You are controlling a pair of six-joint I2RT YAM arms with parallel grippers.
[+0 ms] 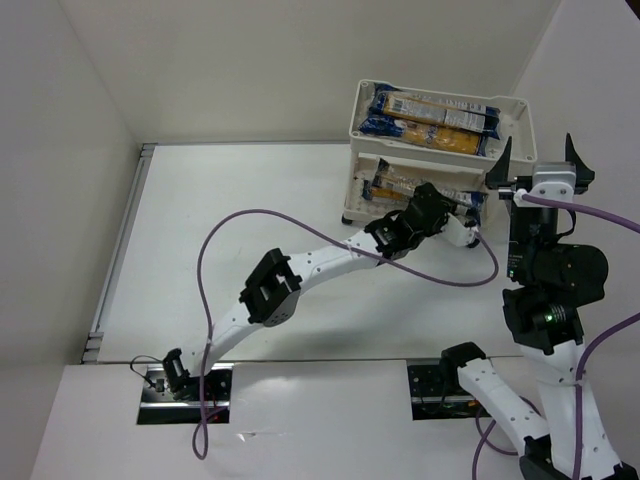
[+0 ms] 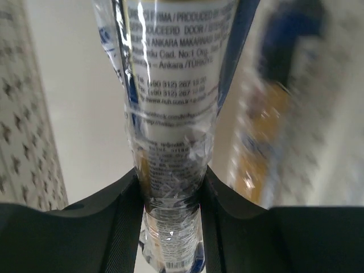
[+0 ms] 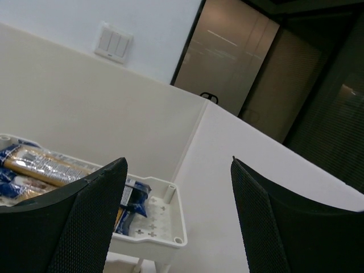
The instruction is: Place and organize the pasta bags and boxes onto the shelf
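The matte white tabletop (image 1: 250, 200) carries the cream, perforated plastic two-tier shelf (image 1: 520, 108). Glossy blue-ended pasta packs (image 1: 430, 115) lie in its top tray. At the lower tier, the left claw (image 2: 170, 196) pinches a crinkly clear printed pasta bag (image 2: 170, 131). The right claw (image 3: 177, 165) gapes empty beside the shelf.

Lab test booth, shown by white partition walls (image 1: 280, 70).

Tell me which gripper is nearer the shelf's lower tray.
Left. The left gripper is at the lower tray, gripping a pasta bag; the right gripper hangs open beside the top tray.
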